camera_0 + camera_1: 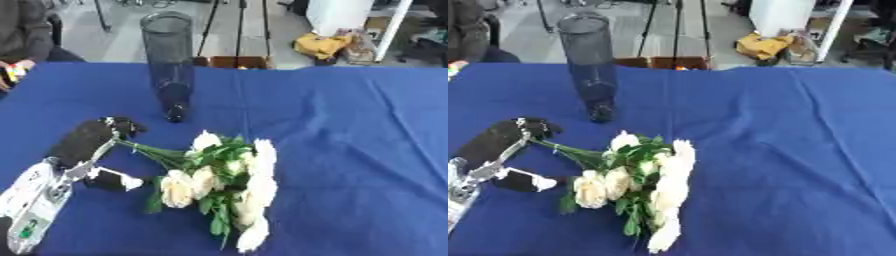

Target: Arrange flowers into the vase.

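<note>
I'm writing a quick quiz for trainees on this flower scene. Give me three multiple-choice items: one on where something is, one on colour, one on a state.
1. Where does the vase stand?
A. on the far part of the table, beyond the flowers
B. at the table's near right corner
C. lying on top of the flowers

2. What colour is the tablecloth?
A. red
B. blue
C. white

3. How are the flowers placed?
A. upright in the vase
C. lying on the cloth, stems toward the left hand
B. hanging over the table's edge

Answers:
1 A, the tall clear vase stands upright behind the bunch.
2 B, blue cloth covers the whole table.
3 C, the cream blooms lie flat and their green stems run to the left hand; the vase holds none.
</note>
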Controlling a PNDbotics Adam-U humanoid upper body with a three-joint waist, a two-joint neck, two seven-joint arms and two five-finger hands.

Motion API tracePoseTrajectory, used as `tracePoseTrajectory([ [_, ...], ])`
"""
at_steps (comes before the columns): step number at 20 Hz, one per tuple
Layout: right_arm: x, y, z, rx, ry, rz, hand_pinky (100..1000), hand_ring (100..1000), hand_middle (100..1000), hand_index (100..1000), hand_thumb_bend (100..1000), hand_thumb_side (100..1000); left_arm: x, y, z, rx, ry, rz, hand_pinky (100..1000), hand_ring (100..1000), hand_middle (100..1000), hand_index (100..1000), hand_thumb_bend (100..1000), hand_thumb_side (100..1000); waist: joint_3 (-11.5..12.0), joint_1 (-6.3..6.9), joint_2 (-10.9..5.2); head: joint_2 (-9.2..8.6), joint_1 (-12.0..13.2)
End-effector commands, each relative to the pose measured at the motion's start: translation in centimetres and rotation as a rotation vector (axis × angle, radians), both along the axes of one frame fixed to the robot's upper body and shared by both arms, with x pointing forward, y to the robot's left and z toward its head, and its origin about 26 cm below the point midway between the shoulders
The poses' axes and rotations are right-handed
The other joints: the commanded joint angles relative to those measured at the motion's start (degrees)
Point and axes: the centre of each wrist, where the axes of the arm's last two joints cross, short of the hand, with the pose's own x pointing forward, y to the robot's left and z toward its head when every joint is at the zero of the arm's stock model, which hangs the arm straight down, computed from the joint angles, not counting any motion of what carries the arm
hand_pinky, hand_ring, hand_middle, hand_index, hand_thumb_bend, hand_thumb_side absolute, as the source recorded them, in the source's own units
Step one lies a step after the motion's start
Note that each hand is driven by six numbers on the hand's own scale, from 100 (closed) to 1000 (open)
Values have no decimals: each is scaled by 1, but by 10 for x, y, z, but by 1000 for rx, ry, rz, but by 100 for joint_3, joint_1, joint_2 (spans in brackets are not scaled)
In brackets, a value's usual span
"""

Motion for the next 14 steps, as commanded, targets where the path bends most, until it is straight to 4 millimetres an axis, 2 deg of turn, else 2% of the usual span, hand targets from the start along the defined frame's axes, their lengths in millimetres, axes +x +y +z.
tracePoseTrajectory([
  [1, -1, -1, 9, -17, -24, 6, 827, 957, 589, 908, 315, 593, 3, -1, 8, 13, -25, -8, 621, 585, 578, 793, 689, 311, -6, -1, 47, -53, 10],
  [11, -1, -1, 9, -17, -23, 9, 827, 957, 589, 908, 315, 593, 7, -7, 7, 10, -47, -7, 621, 585, 578, 793, 689, 311, -11, -5, 44, -50, 12],
  [12, -1, -1, 9, -17, -22, 10, 828, 957, 589, 908, 315, 594, 8, -8, 7, 9, -50, -7, 630, 588, 581, 795, 619, 238, -19, -9, 42, -47, 20],
  [14, -1, -1, 9, -17, -21, 12, 828, 957, 589, 908, 315, 594, 14, -14, 9, 17, -73, -7, 635, 590, 583, 797, 617, 231, -37, -18, 45, -45, 39],
])
